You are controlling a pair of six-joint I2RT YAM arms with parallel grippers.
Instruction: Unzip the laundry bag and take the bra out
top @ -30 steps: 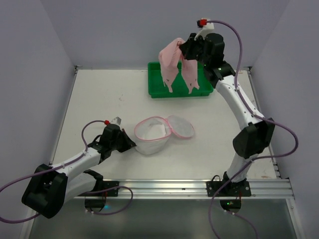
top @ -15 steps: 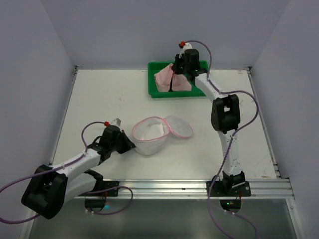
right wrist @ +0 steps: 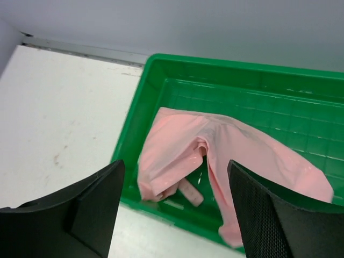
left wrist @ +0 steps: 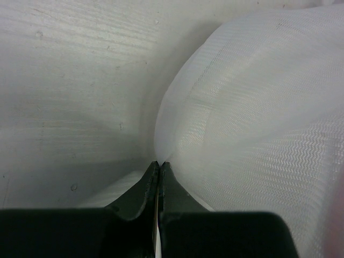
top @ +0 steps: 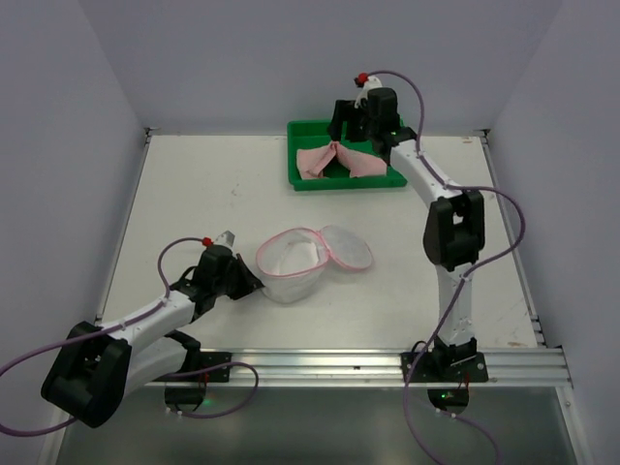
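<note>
The laundry bag (top: 291, 262) of white mesh with pink trim stands unzipped mid-table, its round lid (top: 349, 248) flopped to the right. My left gripper (top: 254, 284) is shut on a pinch of the bag's left wall; the left wrist view shows the mesh (left wrist: 247, 118) bunching into the closed tips of the left gripper (left wrist: 160, 164). The bra (top: 339, 161), soft pink fabric, lies spread in the green tray (top: 293, 155). Just above it hovers my right gripper (top: 351, 121), open and holding nothing. In the right wrist view the bra (right wrist: 226, 142) lies free between the fingers of the right gripper (right wrist: 176, 164).
The green tray (right wrist: 131, 129) sits against the back wall, right of centre. Walls enclose the table on the left, back and right. The right arm stretches up the right half of the table to the tray.
The right gripper came down over the tray, opened and let go of the bra, which now lies flat in the tray. The left arm and the bag have not moved.
</note>
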